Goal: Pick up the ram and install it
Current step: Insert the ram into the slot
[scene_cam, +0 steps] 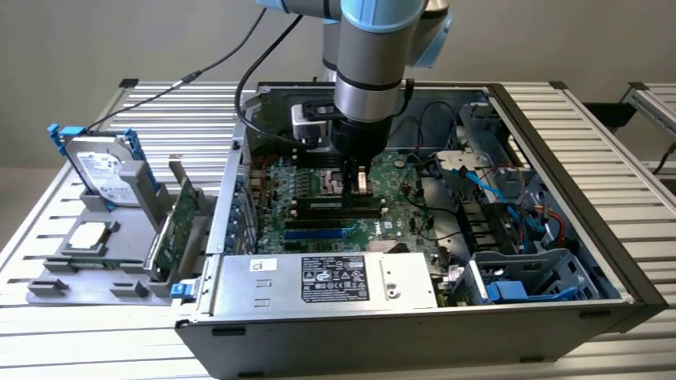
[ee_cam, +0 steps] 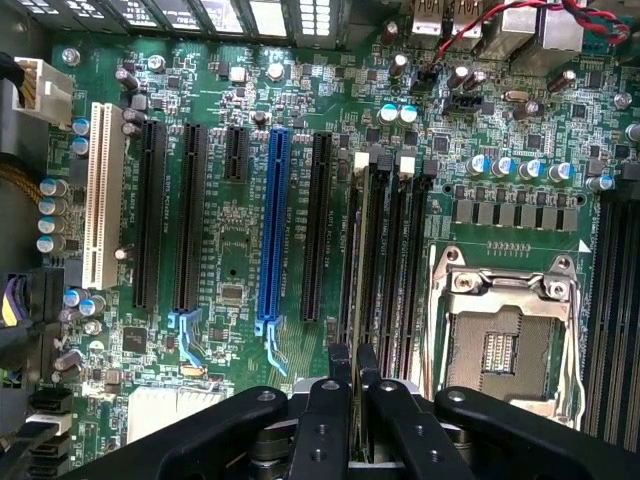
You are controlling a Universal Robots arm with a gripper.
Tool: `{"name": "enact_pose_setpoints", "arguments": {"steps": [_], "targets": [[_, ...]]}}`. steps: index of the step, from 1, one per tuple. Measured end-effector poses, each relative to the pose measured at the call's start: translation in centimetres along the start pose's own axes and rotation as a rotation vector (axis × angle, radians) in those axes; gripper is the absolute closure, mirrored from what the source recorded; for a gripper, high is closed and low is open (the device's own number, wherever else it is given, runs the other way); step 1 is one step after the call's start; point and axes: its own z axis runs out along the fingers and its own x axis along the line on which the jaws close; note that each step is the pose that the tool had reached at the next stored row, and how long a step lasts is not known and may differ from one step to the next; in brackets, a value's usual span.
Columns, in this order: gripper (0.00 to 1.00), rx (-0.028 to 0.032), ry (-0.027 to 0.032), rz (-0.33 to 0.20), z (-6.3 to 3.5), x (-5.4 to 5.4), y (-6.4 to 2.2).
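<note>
Gripper (ee_cam: 354, 352): pinching ram (ee_cam: 357, 270) edge-on over memory slots (ee_cam: 400, 260), mid-motherboard (ee_cam: 230, 270). Risk: slight tilt likely jams it crooked.

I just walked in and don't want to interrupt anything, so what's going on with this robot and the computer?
A robot arm is reaching down into an open desktop computer case. Its gripper is shut on the ram, a thin stick held on edge, right at the black memory slots beside the CPU socket on the motherboard. Whether the stick is fully seated cannot be told.
</note>
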Motion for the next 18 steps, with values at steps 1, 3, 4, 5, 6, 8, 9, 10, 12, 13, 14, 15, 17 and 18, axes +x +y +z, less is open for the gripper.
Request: {"name": "enact_pose_setpoints", "arguments": {"steps": [1, 3, 4, 5, 6, 8, 9, 10, 12, 13, 14, 15, 17, 18], "targets": [[0.86, 0.0004, 0.0, 0.0, 0.0, 0.0, 0.0], [0.86, 0.002, 0.0005, 0.0, -0.01, 0.0, 0.0], [0.86, 0.0032, 0.0008, 0.0, -0.01, 0.0, 0.0], [0.86, 0.0041, 0.0011, 0.0, -0.01, 0.0, 0.0], [0.86, 0.0049, 0.0015, 0.0, -0.01, 0.0, 0.0], [0.86, 0.0069, 0.0062, 0.0, 0.0, -0.02, 0.01], [0.86, 0.0075, 0.0091, 0.0, 0.02, -0.02, 0.02], [0.86, 0.008, 0.0122, 0.0, 0.04, -0.02, 0.02], [0.86, 0.009, 0.0156, 0.0, 0.14, -0.06, 0.01], [0.86, 0.009, 0.0158, 0.0, 0.16, -0.07, 0.01], [0.86, 0.0091, 0.0157, 0.0, 0.17, -0.09, 0.01], [0.86, 0.0091, 0.0157, 0.0, 0.18, -0.11, 0.01], [0.86, 0.0092, 0.0157, 0.0, 0.18, -0.12, 0.02], [0.86, 0.0092, 0.0157, 0.0, 0.18, -0.12, 0.02]]}}
